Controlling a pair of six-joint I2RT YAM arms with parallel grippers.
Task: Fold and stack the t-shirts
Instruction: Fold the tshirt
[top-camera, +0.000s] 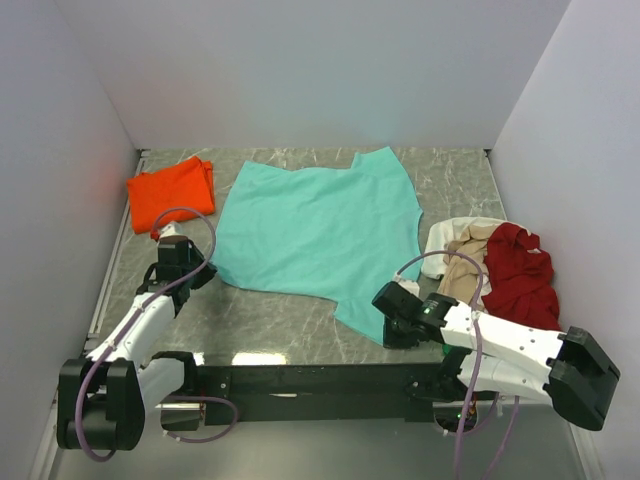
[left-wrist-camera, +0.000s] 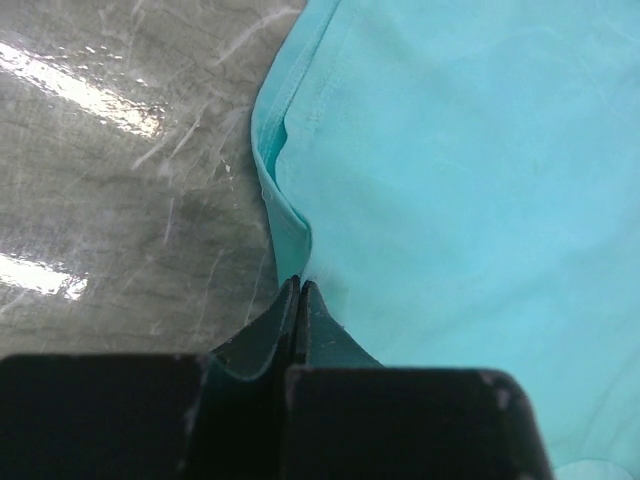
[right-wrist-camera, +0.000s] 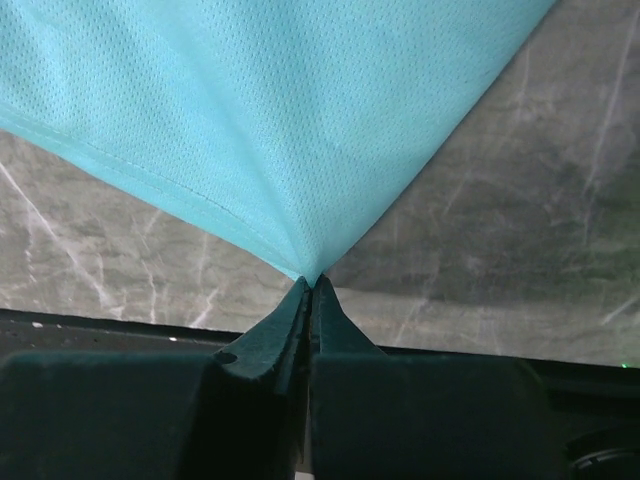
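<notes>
A teal t-shirt (top-camera: 315, 230) lies spread over the middle of the marble table (top-camera: 270, 320). My left gripper (top-camera: 205, 268) is shut on its near left edge; in the left wrist view the jaws (left-wrist-camera: 298, 285) pinch the folded hem (left-wrist-camera: 285, 210). My right gripper (top-camera: 385, 322) is shut on the shirt's near right corner; in the right wrist view the cloth (right-wrist-camera: 290, 130) pulls to a point at the closed tips (right-wrist-camera: 312, 282). A folded orange t-shirt (top-camera: 172, 190) lies at the far left. A heap of dark red (top-camera: 520, 270), beige (top-camera: 465, 270) and white (top-camera: 455, 232) shirts lies at the right.
White walls enclose the table on the left, back and right. A black rail (top-camera: 320, 378) runs along the near edge between the arm bases. The right arm's body (top-camera: 520, 350) lies low beside the shirt heap.
</notes>
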